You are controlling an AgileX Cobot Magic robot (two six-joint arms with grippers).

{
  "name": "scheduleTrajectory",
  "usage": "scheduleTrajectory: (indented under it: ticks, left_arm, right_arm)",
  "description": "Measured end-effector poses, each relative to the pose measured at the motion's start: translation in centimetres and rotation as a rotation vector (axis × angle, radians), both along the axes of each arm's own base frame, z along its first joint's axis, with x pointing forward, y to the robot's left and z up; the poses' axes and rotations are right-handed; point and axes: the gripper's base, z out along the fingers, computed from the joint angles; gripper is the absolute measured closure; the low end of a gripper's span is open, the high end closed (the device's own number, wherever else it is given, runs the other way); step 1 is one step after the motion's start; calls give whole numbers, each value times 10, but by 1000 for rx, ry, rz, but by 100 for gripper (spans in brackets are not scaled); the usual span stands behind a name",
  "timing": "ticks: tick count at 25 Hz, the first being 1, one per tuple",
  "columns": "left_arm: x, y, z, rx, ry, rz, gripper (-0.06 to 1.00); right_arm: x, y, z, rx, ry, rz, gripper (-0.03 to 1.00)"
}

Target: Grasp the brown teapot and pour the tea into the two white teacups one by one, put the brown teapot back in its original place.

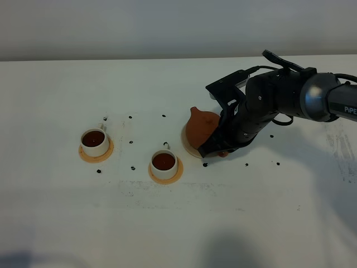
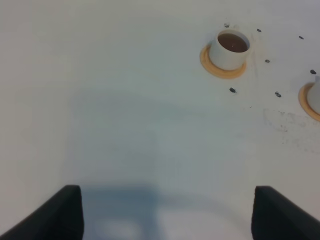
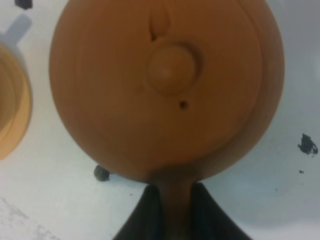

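Right end effector (image 3: 172, 210) clamped; left (image 2: 167, 215) spread.

One brown teapot (image 1: 202, 129), two white teacups (image 1: 95, 142) (image 1: 164, 164), two orange coasters (image 1: 82, 154) (image 1: 165, 180), one cream saucer (image 1: 187, 146).

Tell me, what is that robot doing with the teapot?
The right arm's tool is pinched shut on the handle of the brown teapot, which sits on its cream saucer. Both white teacups on their orange coasters already have dark tea in them, so the pouring looks done. The left tool hangs open over bare table, holding nothing. Small dark specks are scattered around the cups.
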Motion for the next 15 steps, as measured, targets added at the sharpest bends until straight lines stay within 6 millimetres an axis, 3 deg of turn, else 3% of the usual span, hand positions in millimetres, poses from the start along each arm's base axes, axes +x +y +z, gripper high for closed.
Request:
scheduleTrajectory:
  ticks: [2,7,9,15]
  left_arm:
    - [0,0,0,0,0,0,27]
    - [0,0,0,0,0,0,27]
    - [0,0,0,0,0,0,27]
    - [0,0,0,0,0,0,27]
  right_arm:
    - [0,0,0,-4,4,4,77]
    - [-1,-1,1,-8,12,6,40]
    - [-2,-1,4,-4,8,0,30]
    - [-6,-8,46,17,-66,-20,28]
